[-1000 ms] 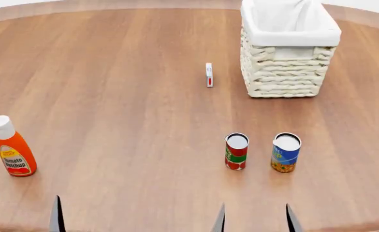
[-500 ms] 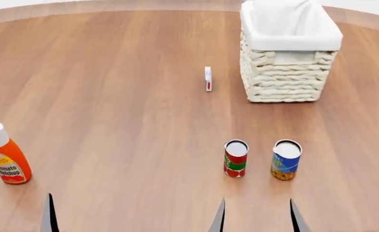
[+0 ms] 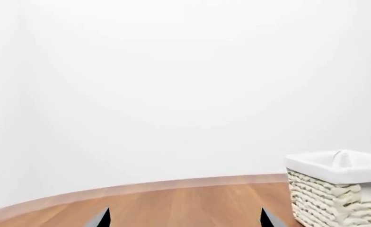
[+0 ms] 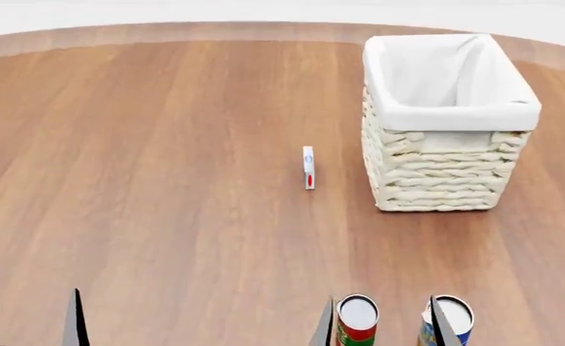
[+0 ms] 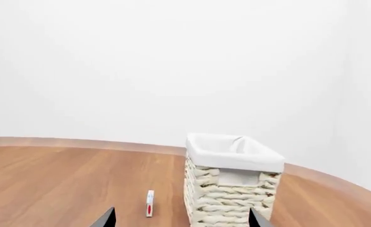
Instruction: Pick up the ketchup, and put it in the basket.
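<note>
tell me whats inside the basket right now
In the head view, the basket shows only its white fabric liner on the visible inner walls; no object shows inside. The near rim hides the bottom, so the floor cannot be checked.

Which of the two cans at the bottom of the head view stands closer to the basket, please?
The blue-yellow can, to the right of the red-green can. It sits almost directly below the basket in the head view, whereas the red-green one is offset further left.
</note>
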